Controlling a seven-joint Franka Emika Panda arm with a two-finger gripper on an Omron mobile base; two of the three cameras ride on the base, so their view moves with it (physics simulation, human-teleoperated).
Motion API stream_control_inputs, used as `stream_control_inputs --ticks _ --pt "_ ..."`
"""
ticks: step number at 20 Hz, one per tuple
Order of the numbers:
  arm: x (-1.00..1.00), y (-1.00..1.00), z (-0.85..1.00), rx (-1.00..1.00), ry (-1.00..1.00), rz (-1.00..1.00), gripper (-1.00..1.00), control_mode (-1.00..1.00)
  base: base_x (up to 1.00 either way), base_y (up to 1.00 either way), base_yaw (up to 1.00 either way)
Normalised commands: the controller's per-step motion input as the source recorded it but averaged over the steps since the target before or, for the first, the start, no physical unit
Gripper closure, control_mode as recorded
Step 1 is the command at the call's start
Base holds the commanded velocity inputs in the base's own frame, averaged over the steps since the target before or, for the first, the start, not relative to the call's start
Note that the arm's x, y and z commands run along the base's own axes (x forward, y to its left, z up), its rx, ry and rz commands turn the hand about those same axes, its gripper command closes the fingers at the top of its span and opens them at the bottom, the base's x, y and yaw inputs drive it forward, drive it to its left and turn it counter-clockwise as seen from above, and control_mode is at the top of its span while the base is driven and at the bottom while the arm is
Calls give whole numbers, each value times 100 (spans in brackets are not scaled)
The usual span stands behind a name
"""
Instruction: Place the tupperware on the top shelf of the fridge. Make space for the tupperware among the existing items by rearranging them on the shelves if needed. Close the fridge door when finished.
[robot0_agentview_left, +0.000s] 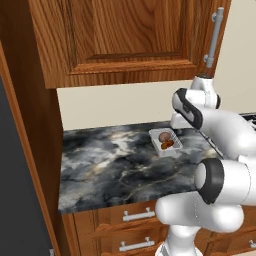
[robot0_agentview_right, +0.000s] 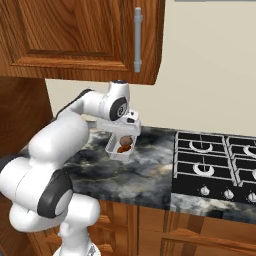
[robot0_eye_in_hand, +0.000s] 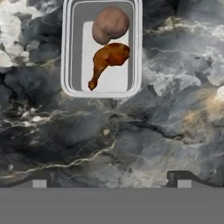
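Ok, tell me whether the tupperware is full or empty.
Partly full: the lidless tupperware holds a round brown lump and a drumstick-shaped piece, with bare floor around them.

1. The tupperware (robot0_agentview_left: 165, 141) sat on the dark marble counter (robot0_agentview_left: 110, 170), just beside the arm's wrist (robot0_agentview_left: 192, 107), down to its left.
2. A round brown lump and an orange-brown piece lay inside it.
3. A wooden wall cabinet (robot0_agentview_left: 125, 40) hung above the wrist.
4. Drawers (robot0_agentview_left: 137, 227) ran below the counter.

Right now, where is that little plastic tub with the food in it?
The tupperware sits on the dark marble counter, left of the stove, below the wooden wall cabinet; the gripper hovers open above it.
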Motion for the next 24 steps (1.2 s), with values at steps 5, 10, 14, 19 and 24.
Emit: stream_control_inputs --ticks 5,10,14,19,24 --pt "0 2 -59 0 1 -23 -100 -100 0 0 0" --pt "12 7 -36 3 0 -27 -100 -100 0 0 0" --pt "16 11 -36 4 0 -33 -100 -100 0 0 0" --pt "11 14 -39 1 0 -35 -100 -100 0 0 0" --pt "25 14 -24 0 0 -30 -100 -100 0 0 0"
